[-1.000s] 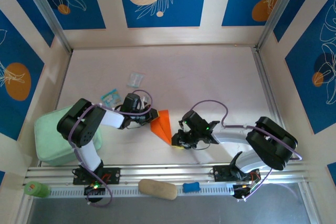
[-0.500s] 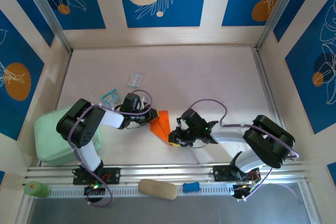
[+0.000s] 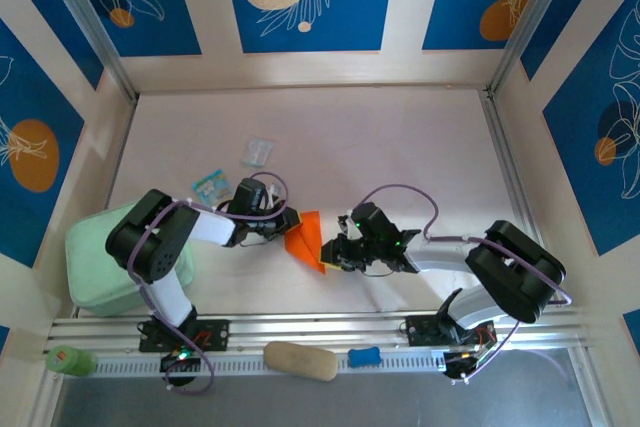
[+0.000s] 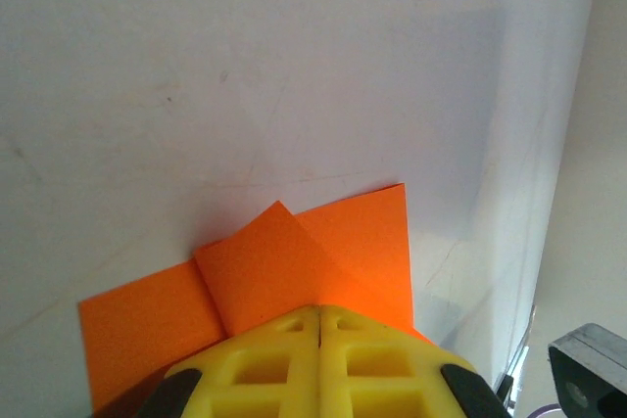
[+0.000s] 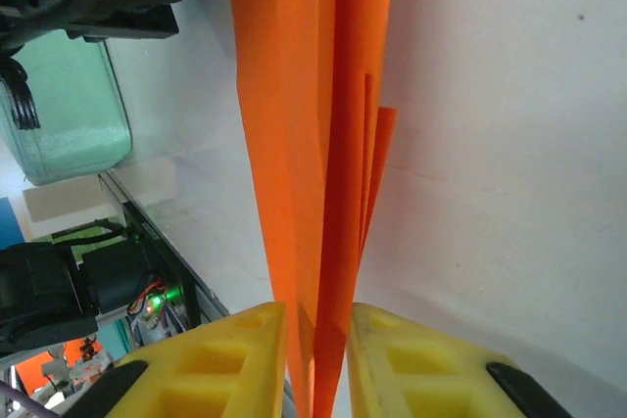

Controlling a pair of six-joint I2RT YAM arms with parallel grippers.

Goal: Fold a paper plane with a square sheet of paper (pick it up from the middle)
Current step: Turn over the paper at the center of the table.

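Observation:
The square sheet of paper (image 3: 306, 239) is bright orange and folded into a pointed, creased shape between the two arms. My left gripper (image 3: 284, 223) is at its left edge. In the left wrist view the left gripper (image 4: 320, 314) is shut, its yellow fingertips pressed together on top of the paper (image 4: 304, 247), which lies flat with a folded flap. My right gripper (image 3: 331, 252) is at the paper's near right tip. In the right wrist view the right gripper (image 5: 315, 318) has its fingers closed around the paper's upright folded layers (image 5: 294, 95).
A mint green pad (image 3: 98, 262) lies at the left by the left arm's base. A blue-and-white packet (image 3: 210, 184) and a clear wrapper (image 3: 258, 151) lie behind the left gripper. A tan block (image 3: 300, 360), a blue piece (image 3: 365, 356) and a green bottle (image 3: 68, 360) rest along the front rail.
My right gripper has moved left and slightly away from me onto the paper's tip, and its jaws have narrowed round the layers. The left gripper has stayed put, shut.

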